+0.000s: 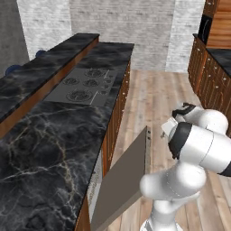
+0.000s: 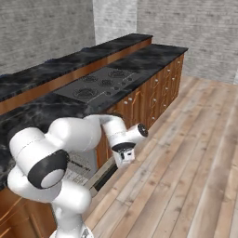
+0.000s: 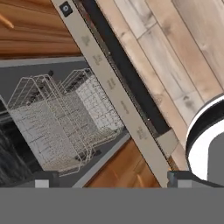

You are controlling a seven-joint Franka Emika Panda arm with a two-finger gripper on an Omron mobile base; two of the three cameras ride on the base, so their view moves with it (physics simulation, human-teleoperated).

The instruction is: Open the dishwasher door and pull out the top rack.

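Dishwasher door (image 1: pixel 124 180) is being seen dropped open, angled out from under worktop (image 1: pixel 49 149) beside arm. Door step is being judged done. Pincer (image 3: pixel 109 179) is being held spread wide, pinching nothing, just above door's top edge. Wire rack (image 3: pixel 61 122), apparently top one, is being seen inside tub; pulling-out is being left outstanding.

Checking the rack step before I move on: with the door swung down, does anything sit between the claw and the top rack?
The part-open door does. In the hand view the open claw looks straight into the dishwasher at the wire rack, with the dishwasher door tilted open and its top edge running diagonally across the view, over the near side of the rack.
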